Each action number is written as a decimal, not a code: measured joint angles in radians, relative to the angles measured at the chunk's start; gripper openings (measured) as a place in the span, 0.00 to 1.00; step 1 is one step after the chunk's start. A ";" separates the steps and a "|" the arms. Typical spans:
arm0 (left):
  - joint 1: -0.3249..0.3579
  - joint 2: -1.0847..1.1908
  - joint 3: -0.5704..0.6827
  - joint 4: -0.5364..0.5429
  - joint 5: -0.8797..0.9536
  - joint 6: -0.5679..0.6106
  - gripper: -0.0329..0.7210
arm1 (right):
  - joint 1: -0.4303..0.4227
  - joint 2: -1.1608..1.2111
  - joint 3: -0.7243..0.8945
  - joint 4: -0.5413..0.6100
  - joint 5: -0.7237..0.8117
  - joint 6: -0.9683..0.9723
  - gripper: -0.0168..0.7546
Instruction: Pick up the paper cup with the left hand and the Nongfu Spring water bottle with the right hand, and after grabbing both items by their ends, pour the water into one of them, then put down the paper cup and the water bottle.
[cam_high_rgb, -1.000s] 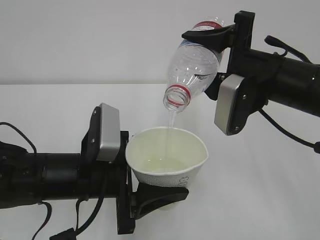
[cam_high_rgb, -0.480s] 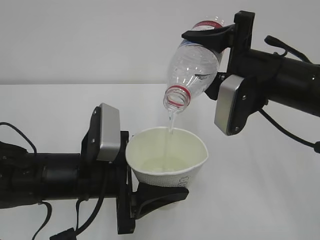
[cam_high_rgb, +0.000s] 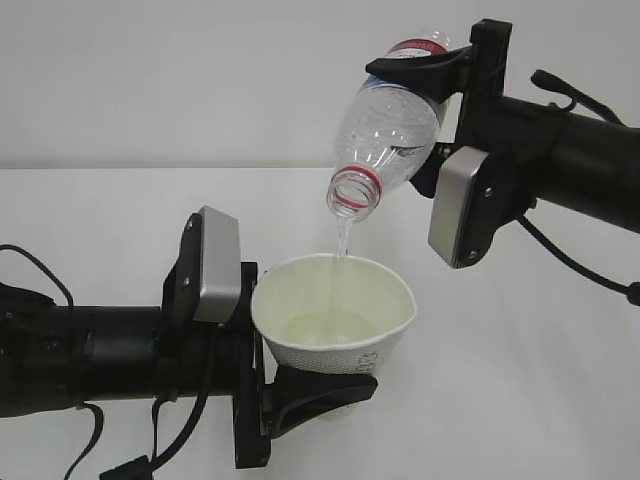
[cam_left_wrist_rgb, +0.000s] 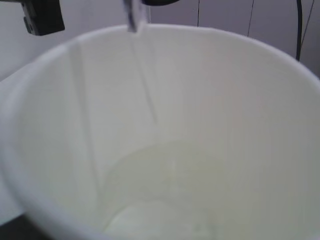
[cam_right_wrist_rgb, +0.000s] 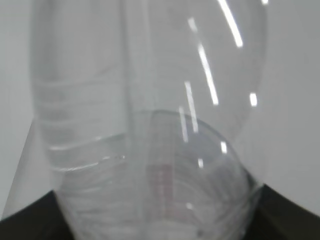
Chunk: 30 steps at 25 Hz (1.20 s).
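Presently catalogued, pouring stage, judged well along.

Item one: paper cup (cam_high_rgb: 335, 318), white, upright, mouth open upward, held off the bench (cam_high_rgb: 520, 400). Left gripper (cam_high_rgb: 315, 385) is clamped on the cup's lower end, jaws wrapping the base from 9 o'clock. Cream interior shows water (cam_left_wrist_rgb: 165, 200) up to about halfway.

Item two: water bottle (cam_high_rgb: 385, 135), clear ribbed plastic, red neck ring, uncapped. Right gripper (cam_high_rgb: 425, 95) is closed on its base end; red label just visible above the jaw. Long axis slants steeply, base toward 1 o'clock, mouth toward 7 o'clock.

Item three: thin stream of water (cam_high_rgb: 342, 238), falling from the bottle mouth into the cup, landing near the far inner wall.

Governing relation: bottle mouth sits directly above the cup's opening, at 12 o'clock from the rim, apart from it and not touching. Judgement: little liquid seems left in the bottle, so the coming move is likely to right the bottle by swinging its mouth back up toward 12 o'clock while the cup stays level beneath; each arm then lowers its own item, cup to the left side, bottle to the right.
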 joint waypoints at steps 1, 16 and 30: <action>0.000 0.000 0.000 0.000 0.000 0.000 0.71 | 0.000 0.000 0.000 0.000 -0.002 0.000 0.66; 0.000 0.004 0.000 -0.008 0.002 0.000 0.71 | 0.000 0.000 0.000 0.000 -0.007 0.000 0.66; 0.000 0.004 0.000 -0.017 0.002 0.000 0.71 | 0.000 0.000 0.000 0.000 -0.007 -0.002 0.66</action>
